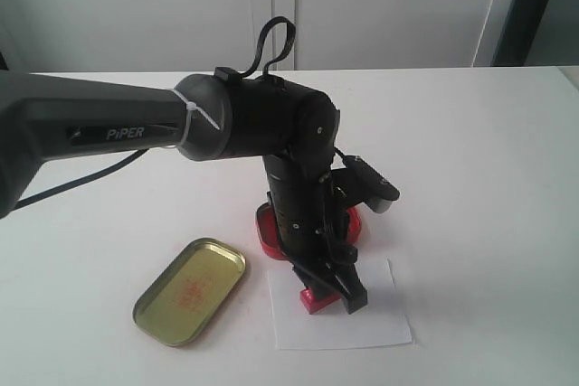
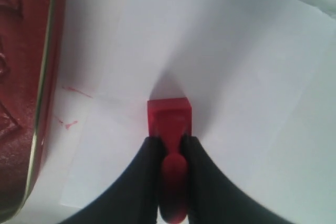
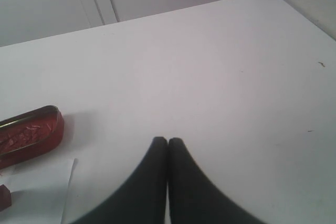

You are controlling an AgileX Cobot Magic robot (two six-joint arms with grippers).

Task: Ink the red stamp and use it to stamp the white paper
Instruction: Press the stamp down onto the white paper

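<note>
White paper (image 1: 342,314) lies flat at near edge of the white table (image 1: 488,178), at 6 o'clock in exterior view. Red stamp (image 1: 317,298) stands upright with its square base down on the paper, at about 10 o'clock from the sheet's middle, near its left edge. Left gripper (image 2: 168,140) is clamped on the stamp's handle, black fingers (image 2: 202,171) on either side, square base sticking out past the tips. Gold tin lid (image 1: 190,291) lies open side up at 9 o'clock from the paper, apart from it, red smudges inside. Red ink tin (image 1: 270,228) sits just behind the paper at 12 o'clock, mostly hidden by the left arm (image 1: 136,128), which comes in from 9 o'clock and bends down. Right gripper (image 3: 167,141) is closed, tips touching, nothing between them, over bare table; the tin and paper corner show at the edge of its view.
</note>
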